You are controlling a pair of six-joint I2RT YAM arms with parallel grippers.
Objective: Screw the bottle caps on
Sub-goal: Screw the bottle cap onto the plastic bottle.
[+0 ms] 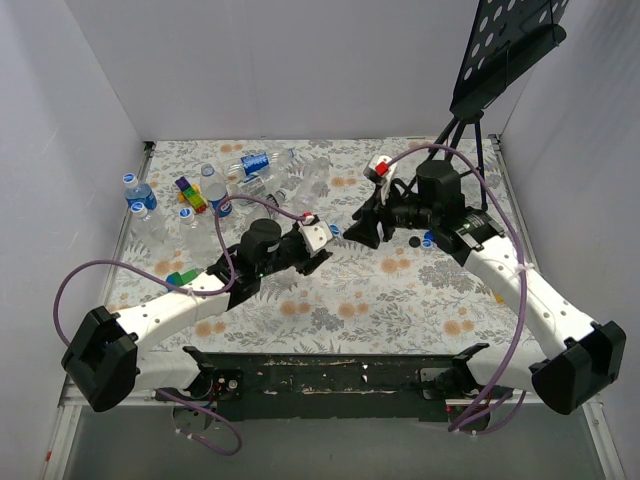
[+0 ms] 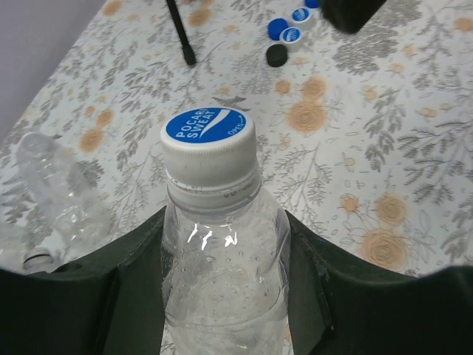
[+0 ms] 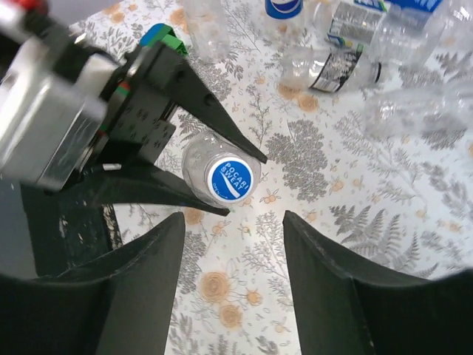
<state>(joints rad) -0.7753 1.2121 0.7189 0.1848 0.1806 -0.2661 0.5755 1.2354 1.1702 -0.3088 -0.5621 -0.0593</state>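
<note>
My left gripper (image 1: 318, 240) is shut on the neck and shoulder of a clear bottle (image 2: 222, 296). The bottle carries a white cap with a blue top (image 2: 208, 140), and the cap sits level on it. In the right wrist view the same cap (image 3: 230, 180) shows between the left fingers (image 3: 199, 96). My right gripper (image 1: 355, 230) is open and empty, just short of the cap, its jaws (image 3: 233, 229) wide apart. Loose blue caps (image 2: 288, 31) lie on the cloth further right, also seen from above (image 1: 428, 238).
Several clear bottles (image 1: 215, 190) stand and lie at the back left, more in the right wrist view (image 3: 347, 44). Coloured toy blocks (image 1: 190, 192) and a green-and-blue toy (image 1: 180, 275) lie at left. A black stand (image 1: 500, 50) rises at the back right, its leg (image 2: 181, 29) on the cloth. A black cap (image 2: 276, 55) lies nearby.
</note>
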